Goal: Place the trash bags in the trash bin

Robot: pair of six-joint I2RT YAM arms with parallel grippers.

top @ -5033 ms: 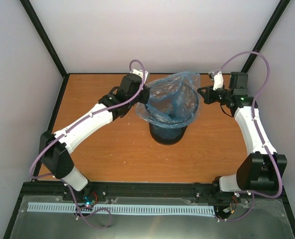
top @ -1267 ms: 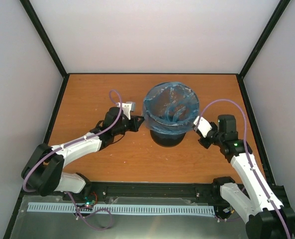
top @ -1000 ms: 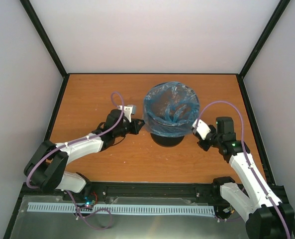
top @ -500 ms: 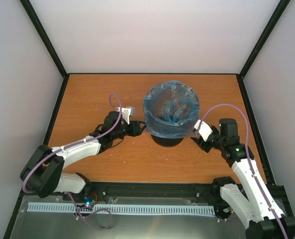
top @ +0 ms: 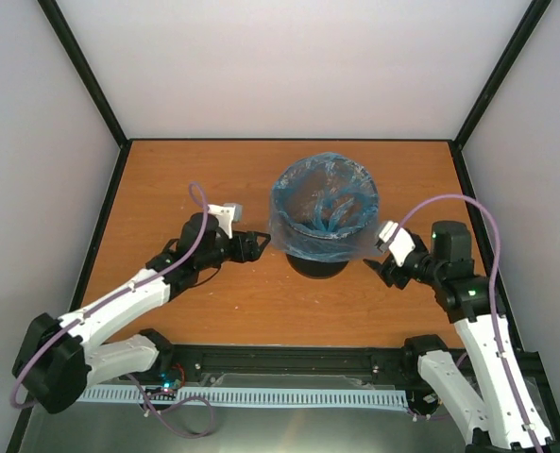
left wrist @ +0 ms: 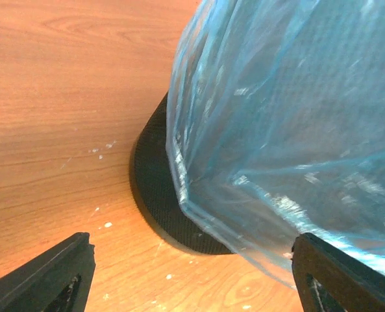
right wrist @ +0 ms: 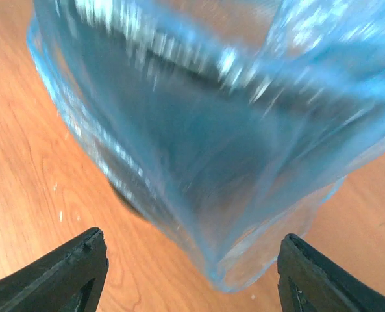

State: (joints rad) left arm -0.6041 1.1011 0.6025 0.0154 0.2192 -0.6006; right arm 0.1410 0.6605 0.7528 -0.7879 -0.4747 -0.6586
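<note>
Top external view showed the trash bags drawn over the rim of the trash bin, which was set upright on the surface directly between the left jaws and the right jaws. Its long axis was vertical and crosswise to both approaches. Each pair was seen level with the bin's lower wall, just beside the film's hanging hem but apart from it, and neither arm could be judged clearly nearer. In the left wrist view the blue film was seen ahead and to the right of the left jaws, with the dark base below it, and nothing was held between the spread fingers. The right jaws were likewise parted wide and empty, with the film hanging straight ahead. The lining was judged done, but the right jaws were expected to close once more and reopen.
</note>
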